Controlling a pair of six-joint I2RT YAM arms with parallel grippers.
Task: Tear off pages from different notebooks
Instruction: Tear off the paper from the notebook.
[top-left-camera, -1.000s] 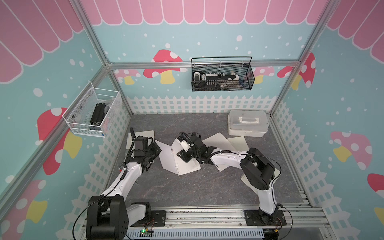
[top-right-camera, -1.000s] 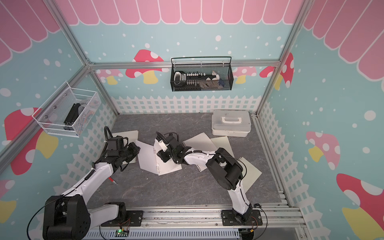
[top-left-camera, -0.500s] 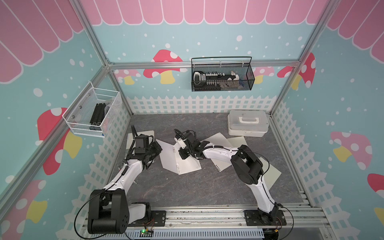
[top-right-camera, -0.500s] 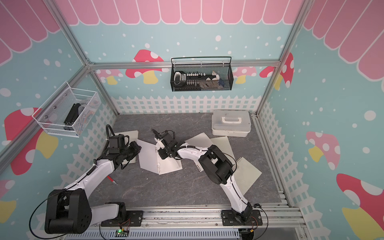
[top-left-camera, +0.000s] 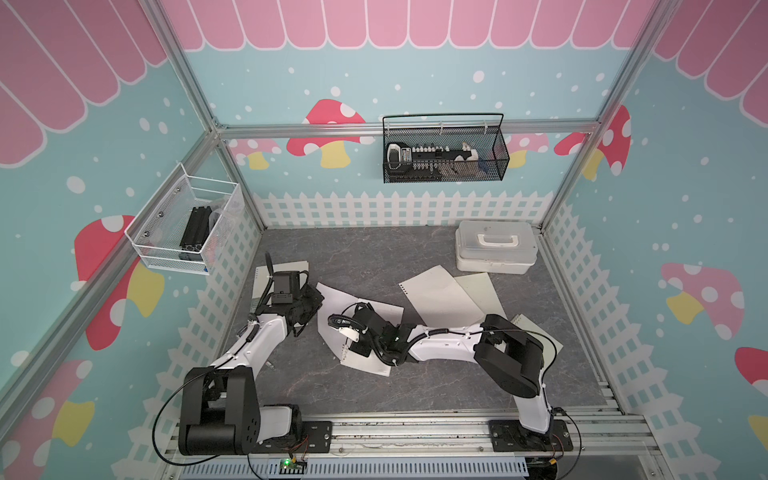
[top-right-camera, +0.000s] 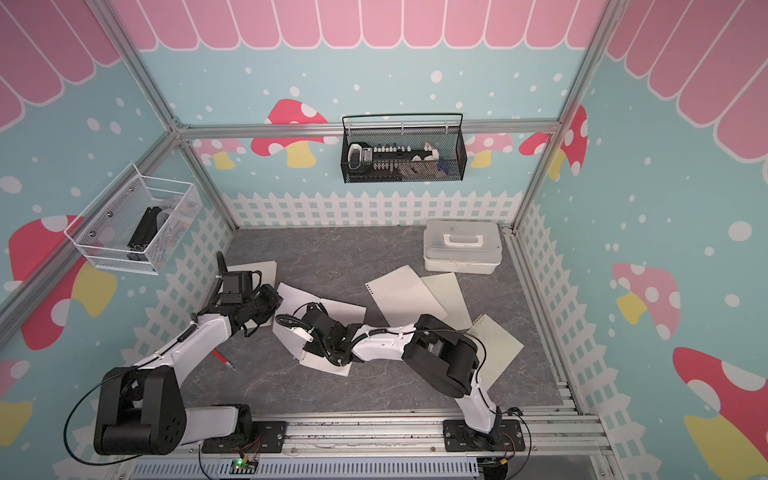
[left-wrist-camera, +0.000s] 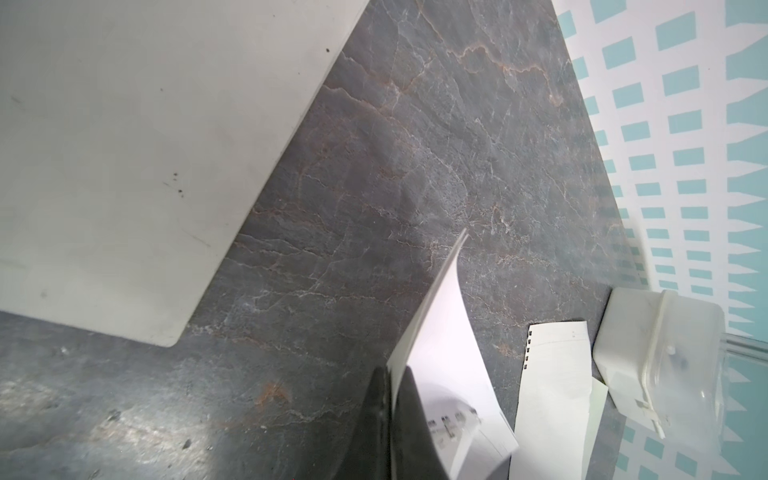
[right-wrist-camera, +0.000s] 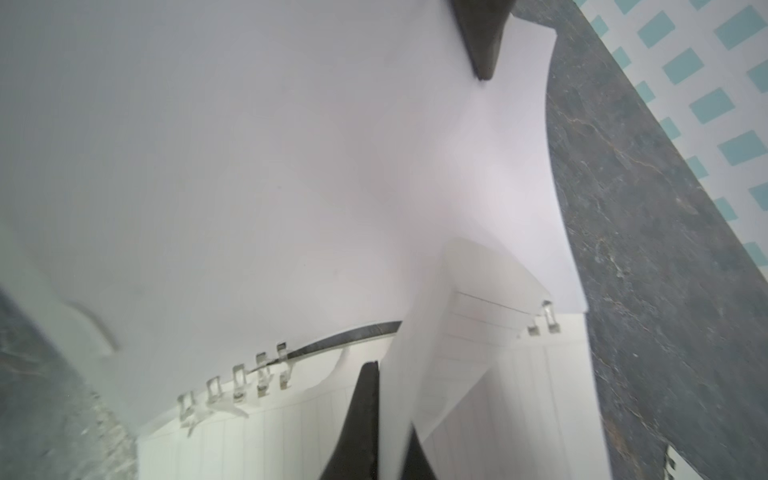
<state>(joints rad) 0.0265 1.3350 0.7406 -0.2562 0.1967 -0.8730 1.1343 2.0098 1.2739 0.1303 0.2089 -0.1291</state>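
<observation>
We count two loose pages (top-left-camera: 436, 297) on the desk (top-left-camera: 374, 257), middle-right, near the white box (top-left-camera: 494, 249); those look done. The open notebook (top-left-camera: 368, 360) sits mid-desk. The right gripper (right-wrist-camera: 390, 399) is clenched on its lined page (right-wrist-camera: 457, 353) by the coil (right-wrist-camera: 237, 382), and the left gripper (left-wrist-camera: 392, 374) pinches a white sheet (left-wrist-camera: 440, 332). This page is partly attached, we judge. A closed notebook (top-left-camera: 540, 332) near right and a far-left notebook (top-left-camera: 286, 269) look left to do.

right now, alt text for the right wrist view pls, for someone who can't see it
The right tool is shut on a lined page lifted off an open spiral notebook, its wire coil showing alongside. A large white sheet curves over most of the view, dark marbled table at one edge.
</observation>
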